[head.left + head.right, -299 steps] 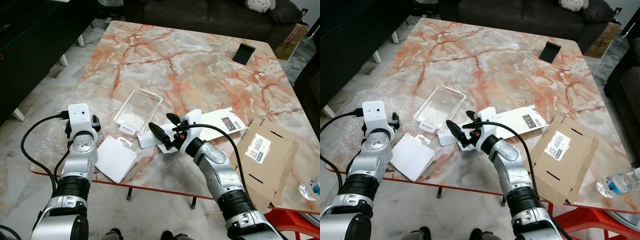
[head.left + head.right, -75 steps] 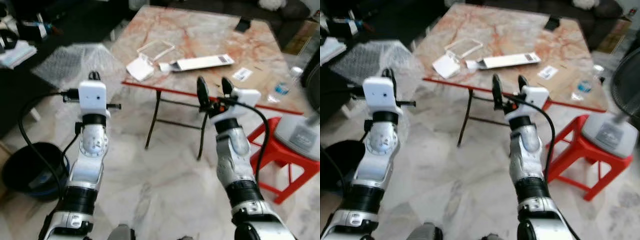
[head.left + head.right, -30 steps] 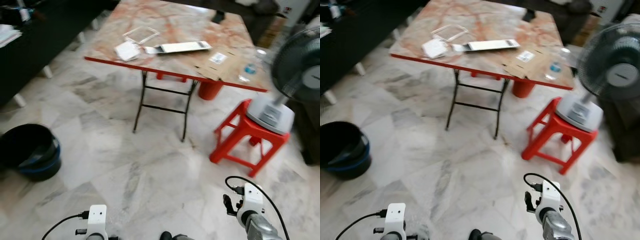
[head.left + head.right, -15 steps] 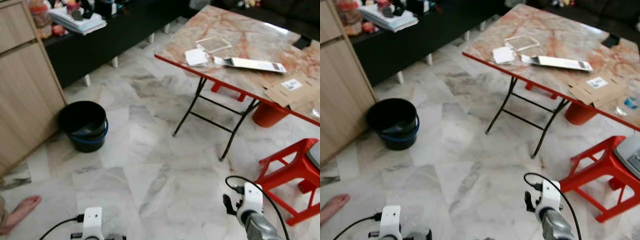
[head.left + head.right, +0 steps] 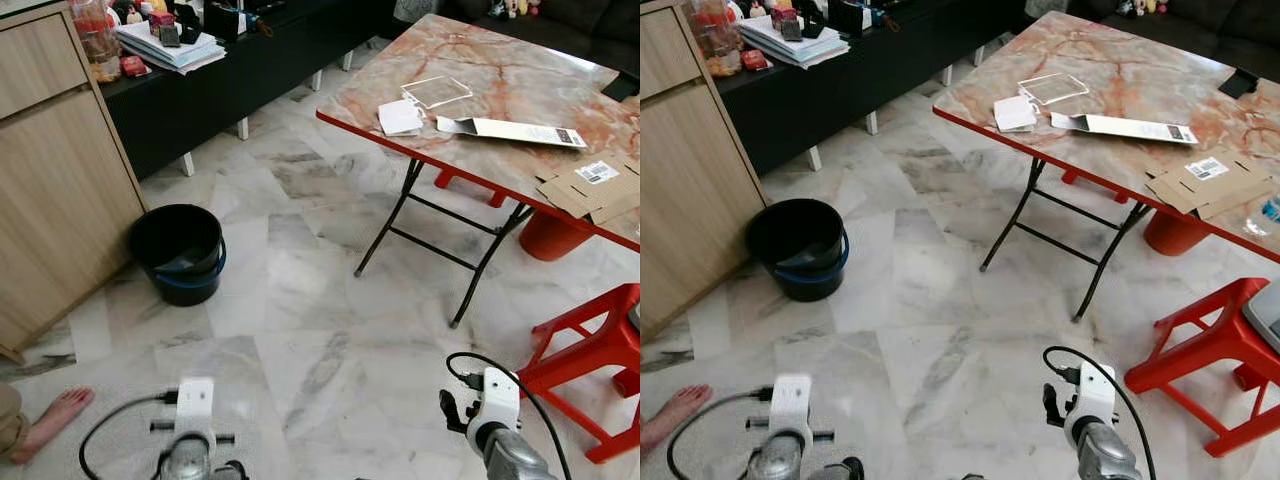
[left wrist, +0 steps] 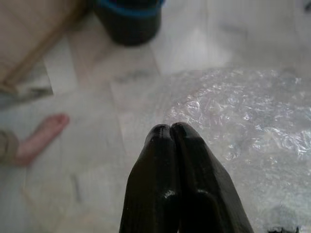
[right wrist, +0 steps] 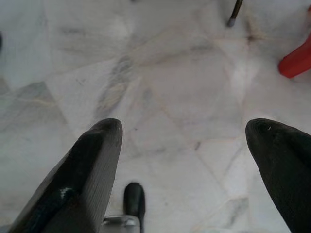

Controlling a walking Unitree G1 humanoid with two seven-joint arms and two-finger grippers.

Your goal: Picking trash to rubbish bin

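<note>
Left gripper (image 6: 171, 130): fingers pressed together, apparently clamped on the crumpled sheet of clear bubble wrap (image 6: 243, 121) that spreads beside and beneath them; the pinch point itself is hidden. The arm hangs low, away from the round black plastic rubbish bin with a blue band (image 5: 180, 252).

Right gripper (image 7: 184, 141): fingers spread wide, holding nothing, hanging idle over the grey-veined white marble floor (image 5: 300, 330), on the far side of the robot from the bin.

The bin stands against the light wooden cabinet (image 5: 55, 190), some way ahead of the robot. A person's bare foot (image 5: 52, 418) rests on the floor nearer the robot than the bin.

Judgement on progress: one piece of trash is in hand but not yet deposited. To the right of the bin, the orange-veined marble folding table with red edging (image 5: 520, 40) carries more litter: white card packet (image 5: 401, 116), clear plastic tray (image 5: 437, 91), long flat white box (image 5: 515, 129), flattened brown cardboard (image 5: 592, 187). Most of the task remains.
</note>
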